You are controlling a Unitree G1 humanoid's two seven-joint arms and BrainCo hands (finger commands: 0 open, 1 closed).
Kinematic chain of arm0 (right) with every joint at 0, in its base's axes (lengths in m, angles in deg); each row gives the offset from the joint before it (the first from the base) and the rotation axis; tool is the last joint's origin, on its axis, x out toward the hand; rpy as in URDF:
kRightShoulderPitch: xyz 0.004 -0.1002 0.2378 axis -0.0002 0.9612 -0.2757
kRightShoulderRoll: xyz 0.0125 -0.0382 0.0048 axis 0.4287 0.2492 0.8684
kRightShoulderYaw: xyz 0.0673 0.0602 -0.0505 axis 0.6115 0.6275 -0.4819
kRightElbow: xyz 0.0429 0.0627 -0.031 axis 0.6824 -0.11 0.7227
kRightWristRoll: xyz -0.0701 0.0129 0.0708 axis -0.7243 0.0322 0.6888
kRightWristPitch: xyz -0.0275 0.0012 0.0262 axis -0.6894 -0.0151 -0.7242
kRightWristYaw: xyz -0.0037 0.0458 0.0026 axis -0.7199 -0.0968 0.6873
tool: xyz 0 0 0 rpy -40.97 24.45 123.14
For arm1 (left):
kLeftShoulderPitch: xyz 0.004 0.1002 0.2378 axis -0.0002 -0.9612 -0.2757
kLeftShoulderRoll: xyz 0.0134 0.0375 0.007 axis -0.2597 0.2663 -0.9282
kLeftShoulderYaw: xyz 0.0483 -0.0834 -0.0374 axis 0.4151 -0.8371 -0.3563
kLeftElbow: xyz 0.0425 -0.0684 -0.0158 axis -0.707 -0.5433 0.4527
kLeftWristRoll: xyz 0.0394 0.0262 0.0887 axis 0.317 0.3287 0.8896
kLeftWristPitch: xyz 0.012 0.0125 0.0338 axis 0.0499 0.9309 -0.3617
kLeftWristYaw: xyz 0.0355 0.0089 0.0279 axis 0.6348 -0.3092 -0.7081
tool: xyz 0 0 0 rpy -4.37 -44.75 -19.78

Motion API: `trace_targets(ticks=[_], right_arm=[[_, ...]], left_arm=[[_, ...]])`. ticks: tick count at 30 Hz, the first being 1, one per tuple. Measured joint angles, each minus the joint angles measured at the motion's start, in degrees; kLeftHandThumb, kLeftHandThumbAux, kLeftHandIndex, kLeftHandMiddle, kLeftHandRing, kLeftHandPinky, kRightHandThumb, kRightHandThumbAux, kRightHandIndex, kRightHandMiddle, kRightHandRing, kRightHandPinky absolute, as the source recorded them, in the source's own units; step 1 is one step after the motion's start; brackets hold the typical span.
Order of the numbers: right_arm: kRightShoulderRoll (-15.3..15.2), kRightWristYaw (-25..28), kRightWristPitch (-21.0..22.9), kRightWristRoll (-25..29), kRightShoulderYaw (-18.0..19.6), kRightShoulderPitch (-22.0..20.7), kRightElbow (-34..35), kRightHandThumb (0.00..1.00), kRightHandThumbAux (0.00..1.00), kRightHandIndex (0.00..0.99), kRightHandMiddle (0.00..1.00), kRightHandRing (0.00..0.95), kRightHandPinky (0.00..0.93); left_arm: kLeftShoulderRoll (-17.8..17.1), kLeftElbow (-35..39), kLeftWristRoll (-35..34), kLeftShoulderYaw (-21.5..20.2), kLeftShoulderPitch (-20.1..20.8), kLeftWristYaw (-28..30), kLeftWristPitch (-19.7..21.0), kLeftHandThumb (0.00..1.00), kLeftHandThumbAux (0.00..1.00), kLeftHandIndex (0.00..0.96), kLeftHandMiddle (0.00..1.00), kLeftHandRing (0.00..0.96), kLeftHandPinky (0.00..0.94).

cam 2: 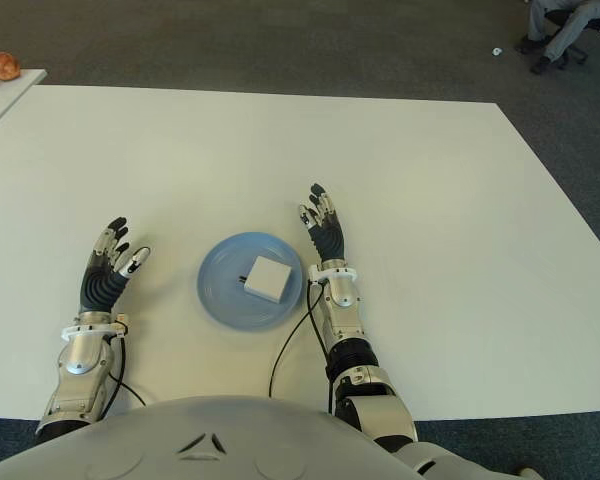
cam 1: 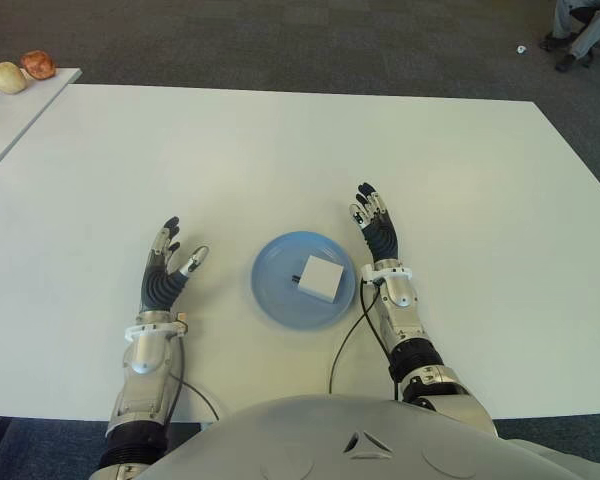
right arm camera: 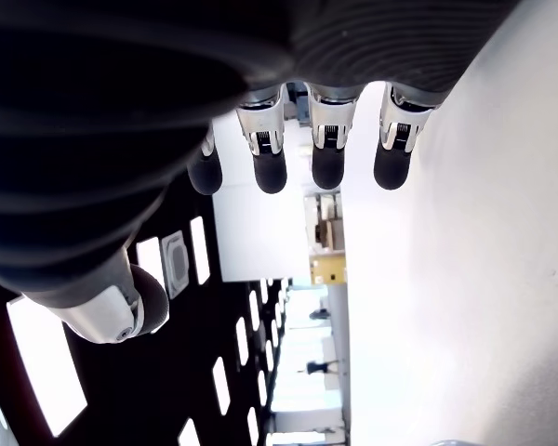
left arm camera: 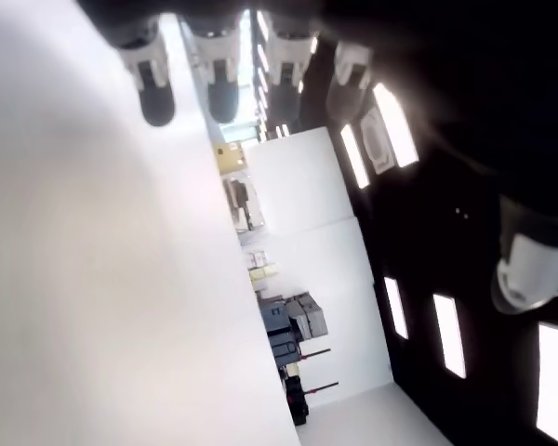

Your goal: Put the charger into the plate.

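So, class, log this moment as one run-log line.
charger: in blue plate | left hand: open, left of plate | right hand: open, right of plate

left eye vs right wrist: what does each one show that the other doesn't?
Only the left eye view shows the white charger lying in the blue plate, the left hand to the plate's left, and round items on a side table. Only the right wrist view shows the room beyond: ceiling light panels and far furniture. Both show the right hand, fingers extended and empty, over the white table.
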Motion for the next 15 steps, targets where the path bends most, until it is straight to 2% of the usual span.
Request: trace_targets(ticks=[8,15], right_arm=[[-0.01,0.01,0.00,0.00,-0.02,-0.11,0.02,0.000,0.547,0.025,0.059,0.038,0.048],[0.00,-0.03,0.01,0.00,-0.02,-0.11,0.13,0.000,0.544,0.026,0.060,0.038,0.049]], left_arm=[[0.10,-6.33,-3.50,-1.59,3.91,0.59,-2.83,0.000,0.558,0.000,0.000,0.000,0.000],[0.16,-8.33,-4.11,-1.53,6.42,0.84,-2.96,0.000,0.562,0.000,0.000,0.000,0.000]])
